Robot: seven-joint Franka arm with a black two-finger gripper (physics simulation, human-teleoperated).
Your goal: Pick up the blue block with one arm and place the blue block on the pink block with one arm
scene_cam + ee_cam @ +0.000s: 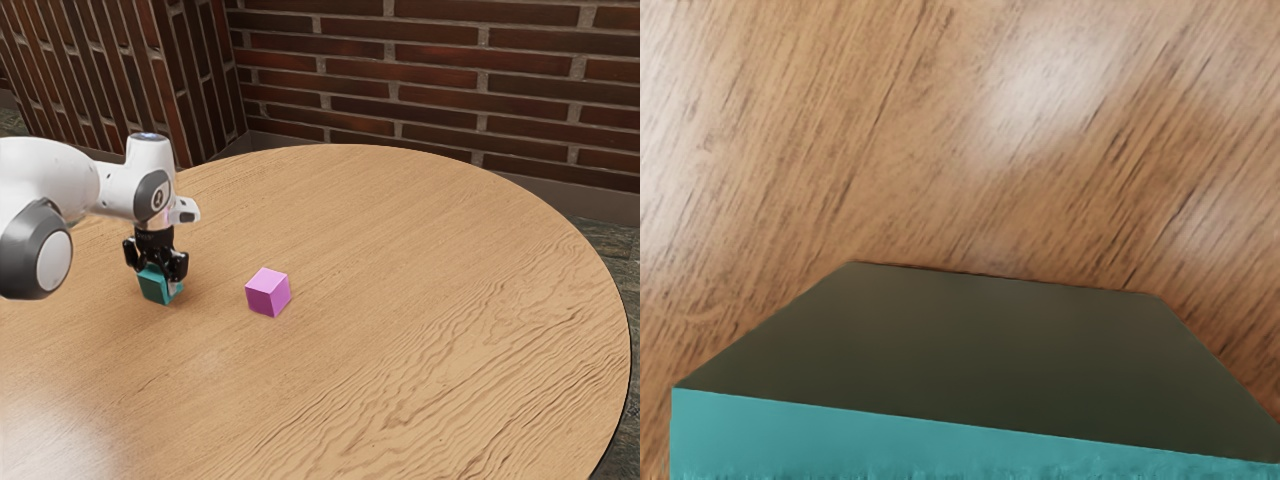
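Gripping step: the gripper is seen clamped on the blue block from both sides, the block low at the table. The pink block is left near, toward the exterior view's right. Next, a clean lift is needed, then alignment above pink.

Glossy wooden table, matt blue block, pink block

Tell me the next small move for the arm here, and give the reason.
Probably lift straight up a little. The gripper appears to have its jaws closed on the blue block from two sides, yet the block seems to rest on the table. The pink block stands apart toward the exterior view's right, so the blue block needs height before it is carried over.
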